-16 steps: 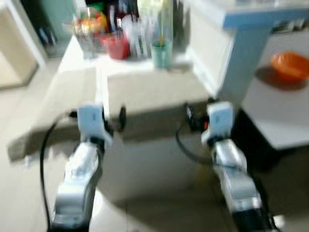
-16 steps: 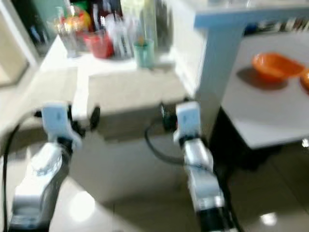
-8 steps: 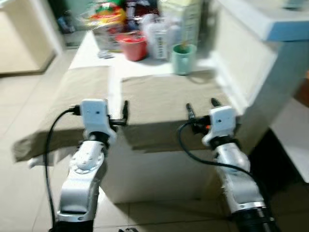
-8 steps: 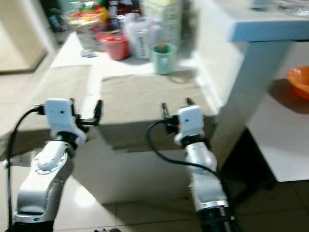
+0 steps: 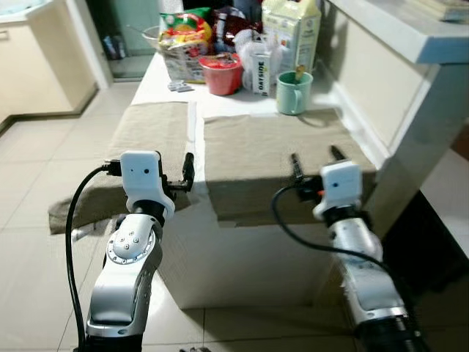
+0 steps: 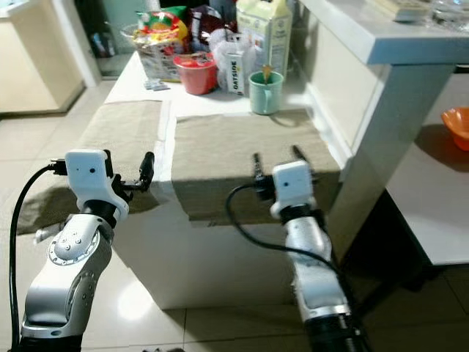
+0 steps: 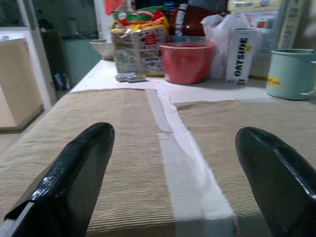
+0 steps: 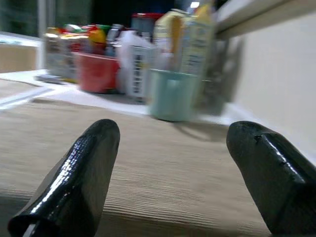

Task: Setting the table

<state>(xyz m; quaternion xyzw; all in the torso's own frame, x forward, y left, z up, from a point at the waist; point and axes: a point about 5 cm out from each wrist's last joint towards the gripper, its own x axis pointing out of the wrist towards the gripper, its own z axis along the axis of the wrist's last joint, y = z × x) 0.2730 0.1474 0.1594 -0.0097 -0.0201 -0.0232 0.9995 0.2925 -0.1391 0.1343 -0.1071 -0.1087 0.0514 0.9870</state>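
Note:
A white table (image 5: 196,126) carries two tan placemats side by side: the left placemat (image 5: 150,128) hangs over the near edge, and the right placemat (image 5: 271,143) lies in front of a green mug (image 5: 293,92). My left gripper (image 7: 173,173) is open at the near edge, pointing along the white strip between the mats. My right gripper (image 5: 315,160) is open too, with nothing in it, and hovers over the near edge of the right placemat (image 8: 148,163). The mug (image 8: 171,94) stands straight ahead of it.
Crowded at the far end of the table are a red bowl (image 5: 221,73), an Oatside carton (image 5: 260,73), a tall milk carton (image 5: 292,33) and a snack bag (image 5: 183,44). A white counter (image 5: 410,44) walls the right side. An orange bowl (image 6: 458,125) sits on a side table beyond.
The camera has swung and steadied, so the blur is gone and the table sits more centred. Both arms keep the same raised pose with open fingers.

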